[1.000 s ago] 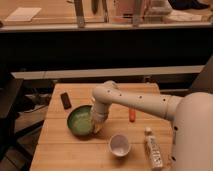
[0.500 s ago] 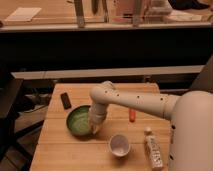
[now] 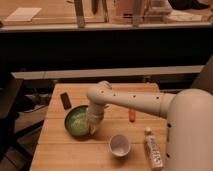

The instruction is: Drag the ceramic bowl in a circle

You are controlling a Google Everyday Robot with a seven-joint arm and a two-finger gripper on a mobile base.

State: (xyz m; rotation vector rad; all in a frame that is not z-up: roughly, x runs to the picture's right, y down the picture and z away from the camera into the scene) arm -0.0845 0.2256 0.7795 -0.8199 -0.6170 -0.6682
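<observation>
I have the arm [image 3: 135, 102] reaching in from the right side of the view, bending down at its elbow over the wooden tabletop [image 3: 55, 150]. The end effector [image 3: 93, 127] hangs at the right edge of the green bowl [image 3: 77, 121], at about three o'clock on its rim, down at or inside the rim. I cannot tell from here how it is set on the bowl.

The bowl sits left of the tabletop's middle, its pale speckled inside facing up. A small dark rectangular object [image 3: 65, 100] lies at about eleven o'clock from the bowl, near the far left part of the tabletop and apart from the bowl. A white cup [image 3: 119, 145] stands upright at roughly four o'clock from the bowl, near the front edge, clear of the bowl. A small orange thing [image 3: 132, 115] lies at about three o'clock from the bowl, just past the arm. A bottle [image 3: 152, 150] with a pale cap lies on its side at the right of the cup, close to the robot's body.
</observation>
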